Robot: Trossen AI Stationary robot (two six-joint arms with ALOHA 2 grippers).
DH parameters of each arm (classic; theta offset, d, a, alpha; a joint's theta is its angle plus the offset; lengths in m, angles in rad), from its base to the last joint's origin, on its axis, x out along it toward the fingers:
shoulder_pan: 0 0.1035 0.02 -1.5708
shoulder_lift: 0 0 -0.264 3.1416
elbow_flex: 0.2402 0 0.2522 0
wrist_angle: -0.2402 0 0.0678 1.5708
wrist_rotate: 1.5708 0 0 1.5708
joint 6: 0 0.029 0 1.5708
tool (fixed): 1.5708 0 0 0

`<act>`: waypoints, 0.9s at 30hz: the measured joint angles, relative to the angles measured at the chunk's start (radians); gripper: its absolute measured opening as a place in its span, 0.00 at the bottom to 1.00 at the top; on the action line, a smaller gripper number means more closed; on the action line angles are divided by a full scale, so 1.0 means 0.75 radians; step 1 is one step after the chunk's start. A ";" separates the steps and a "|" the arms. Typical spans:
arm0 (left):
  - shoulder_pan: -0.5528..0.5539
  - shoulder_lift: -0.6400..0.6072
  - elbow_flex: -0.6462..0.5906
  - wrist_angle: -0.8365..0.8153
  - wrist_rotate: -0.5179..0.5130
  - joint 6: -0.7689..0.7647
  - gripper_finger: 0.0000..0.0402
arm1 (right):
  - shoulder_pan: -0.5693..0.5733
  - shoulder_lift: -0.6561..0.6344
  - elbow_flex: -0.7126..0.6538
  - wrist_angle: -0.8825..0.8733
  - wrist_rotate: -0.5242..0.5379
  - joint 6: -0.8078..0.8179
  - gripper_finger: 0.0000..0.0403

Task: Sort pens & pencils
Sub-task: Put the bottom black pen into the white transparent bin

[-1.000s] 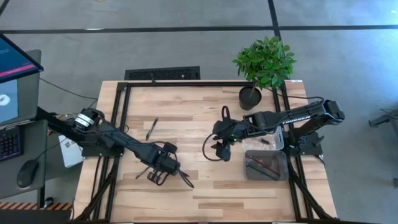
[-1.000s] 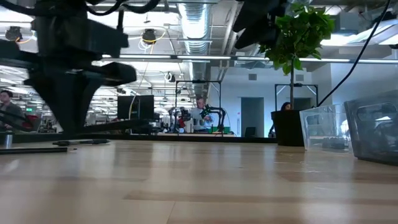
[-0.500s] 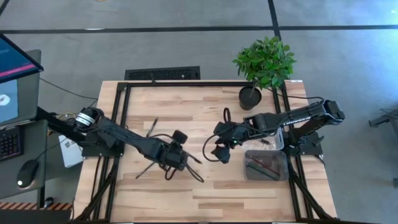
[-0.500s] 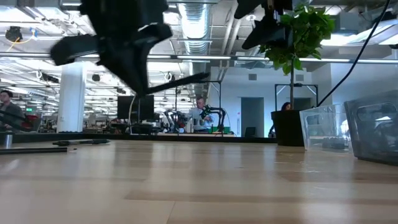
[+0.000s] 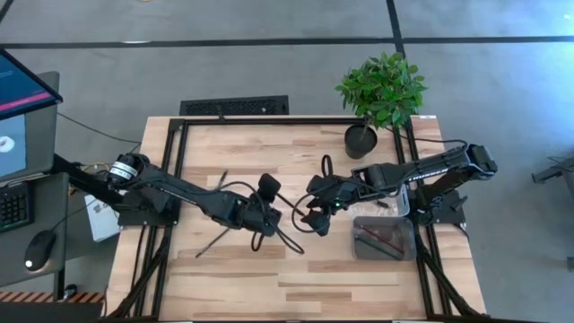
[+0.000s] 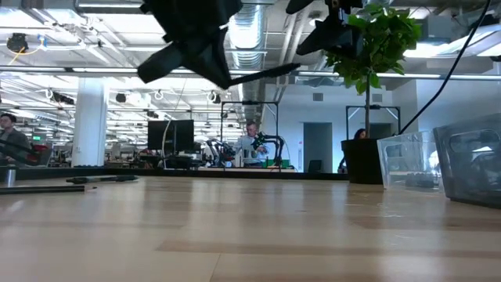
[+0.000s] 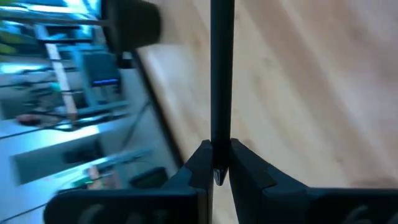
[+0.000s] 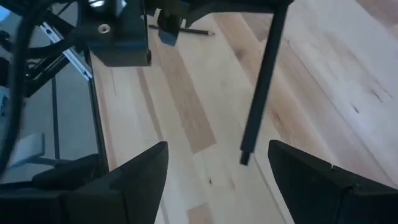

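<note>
Left tool (image 7: 217, 169) carried pen (image 7: 221, 74) closer to spread right tool (image 8: 217, 165).

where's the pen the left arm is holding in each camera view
High view: the held pen is a dark stick at mid-table, between the left claw and the right claw.
Low view: near the top, slanting right from the left claw.
Left wrist view: upright at centre, pinched at its lower end.
Right wrist view: a dark stick hanging between the open fingers.
Shared landmark: the wooden table.
</note>
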 joint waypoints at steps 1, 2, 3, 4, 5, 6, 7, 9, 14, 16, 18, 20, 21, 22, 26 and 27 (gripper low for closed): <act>0.001 0.000 0.000 0.031 -0.033 0.035 0.05 | -0.001 0.000 0.000 0.000 0.000 -0.001 0.75; 0.001 -0.001 0.000 0.062 -0.063 0.073 0.05 | -0.002 0.000 0.000 0.000 0.001 -0.006 0.75; 0.001 -0.001 0.000 0.094 -0.084 0.112 0.05 | -0.004 0.000 0.000 0.000 0.006 -0.019 0.75; 0.001 -0.001 0.000 0.124 -0.093 0.143 0.05 | -0.008 0.000 0.000 0.000 0.021 -0.039 0.75; 0.001 -0.001 0.000 0.155 -0.094 0.167 0.05 | -0.010 0.000 0.000 0.000 0.038 -0.048 0.75; 0.001 -0.001 0.000 0.177 -0.093 0.185 0.05 | -0.010 0.000 0.000 -0.001 0.050 -0.050 0.75; 0.001 -0.001 0.000 0.191 -0.084 0.200 0.05 | -0.010 0.000 0.000 -0.002 0.064 -0.050 0.75; 0.001 -0.001 0.000 0.207 -0.069 0.219 0.05 | -0.010 0.000 0.000 -0.011 0.083 -0.071 0.75; 0.001 -0.001 0.000 0.211 -0.073 0.235 0.05 | -0.019 0.000 0.000 -0.022 0.106 -0.085 0.75; 0.001 -0.001 0.000 0.222 -0.091 0.247 0.05 | -0.026 0.000 0.000 -0.026 0.106 -0.084 0.75; 0.001 -0.001 0.000 0.246 -0.130 0.270 0.05 | -0.030 0.000 0.000 -0.026 0.106 -0.084 0.75; 0.003 -0.001 0.000 0.287 -0.165 0.301 0.05 | -0.036 0.000 0.000 -0.026 0.106 -0.084 0.75; 0.003 -0.001 0.000 0.307 -0.175 0.318 0.05 | -0.037 0.000 0.000 -0.027 0.105 -0.084 0.75; 0.004 -0.001 0.000 0.325 -0.181 0.334 0.05 | -0.037 0.000 0.000 -0.028 0.105 -0.084 0.75; 0.004 -0.001 0.000 0.362 -0.179 0.386 0.05 | -0.036 0.000 0.000 -0.032 0.101 -0.084 0.75; 0.004 -0.001 0.000 0.361 -0.179 0.388 0.05 | -0.036 0.000 0.000 -0.032 0.101 -0.084 0.75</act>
